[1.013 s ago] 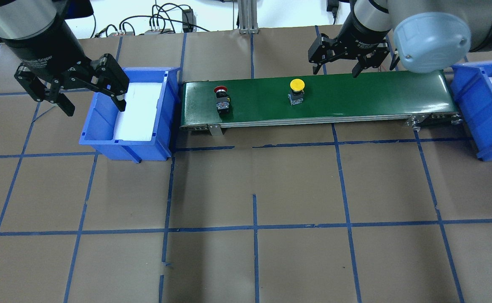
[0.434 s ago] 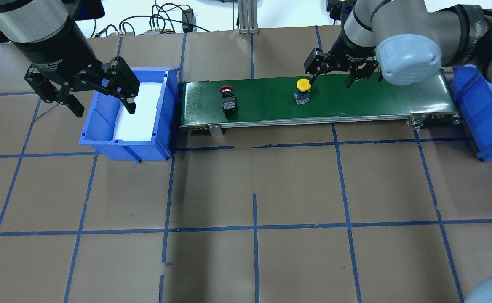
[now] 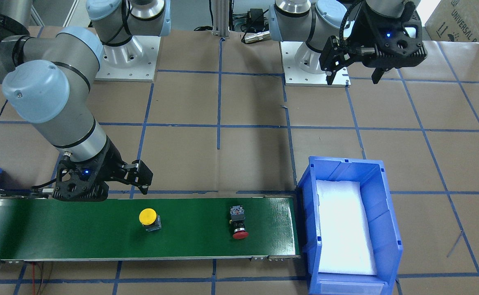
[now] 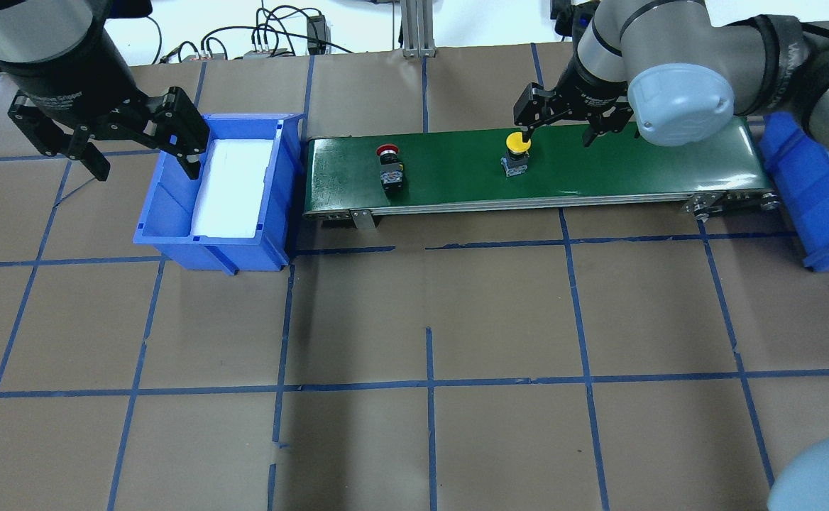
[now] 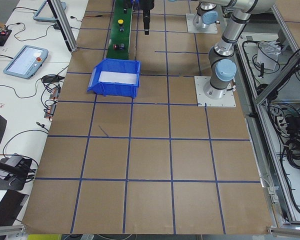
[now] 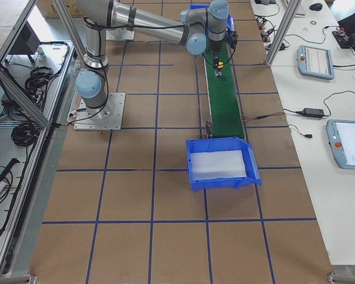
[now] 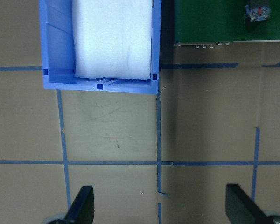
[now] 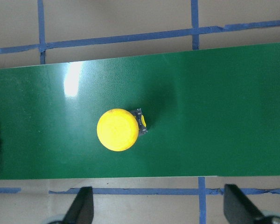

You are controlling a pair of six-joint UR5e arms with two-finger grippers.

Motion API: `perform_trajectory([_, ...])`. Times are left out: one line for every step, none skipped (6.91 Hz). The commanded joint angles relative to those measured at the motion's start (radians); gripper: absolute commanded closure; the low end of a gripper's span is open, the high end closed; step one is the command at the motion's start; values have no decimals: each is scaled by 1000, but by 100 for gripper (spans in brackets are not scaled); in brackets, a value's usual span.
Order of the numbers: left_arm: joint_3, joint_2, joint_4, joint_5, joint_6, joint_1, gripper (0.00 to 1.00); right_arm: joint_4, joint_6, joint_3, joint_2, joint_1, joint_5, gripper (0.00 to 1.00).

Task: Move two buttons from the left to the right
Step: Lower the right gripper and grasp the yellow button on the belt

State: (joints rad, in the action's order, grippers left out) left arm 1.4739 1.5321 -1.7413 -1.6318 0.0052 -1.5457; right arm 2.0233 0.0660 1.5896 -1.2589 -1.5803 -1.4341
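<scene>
The yellow-capped button (image 4: pixel 517 144) stands upright on the green conveyor belt (image 4: pixel 634 167), just left of its middle; it also shows in the front view (image 3: pixel 148 216) and the right wrist view (image 8: pixel 118 129). The red-capped button (image 4: pixel 390 170) lies on the belt near its left end, also in the front view (image 3: pixel 238 221). My right gripper (image 4: pixel 556 136) is open and empty above the belt, just right of the yellow button, not touching it. My left gripper (image 4: pixel 146 170) is open and empty, high over the table in front of the left blue bin (image 4: pixel 173 238).
The left blue bin holds only a white foam pad (image 4: pixel 233 184) and touches the belt's left end. A second blue bin (image 4: pixel 812 191) stands at the belt's right end. Brown paper with blue tape lines covers the table. Cables lie at the far edge.
Both buttons have ridden the belt to the right. My right gripper has come down and left, close to the yellow button. My left gripper has shifted slightly left and back.
</scene>
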Motion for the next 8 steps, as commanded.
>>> perform_trajectory([49, 3, 26, 23, -11, 9, 0, 26, -2, -10, 24, -1, -5, 3])
perform_trajectory([63, 5, 31, 24, -13, 3, 0, 28, 0, -11, 29, -1, -3, 2])
perform_trajectory([68, 8, 32, 18, 1, 3, 0, 35, -3, -25, 41, -1, -3, 2])
perform_trajectory([68, 9, 32, 23, -11, 1, 0, 37, -3, -43, 59, 0, -5, 2])
perform_trajectory([63, 11, 36, 27, -10, 1, 0, 40, -2, -43, 67, -1, -6, 2])
perform_trajectory([62, 11, 36, 76, -16, 1, 0, 44, 0, -43, 84, -1, -49, 2])
perform_trajectory([52, 10, 34, 76, -16, 1, 0, 48, -2, -42, 102, 0, -63, 2])
perform_trajectory([42, 10, 31, 67, -19, 3, 0, 48, 0, -43, 111, 0, -93, 2])
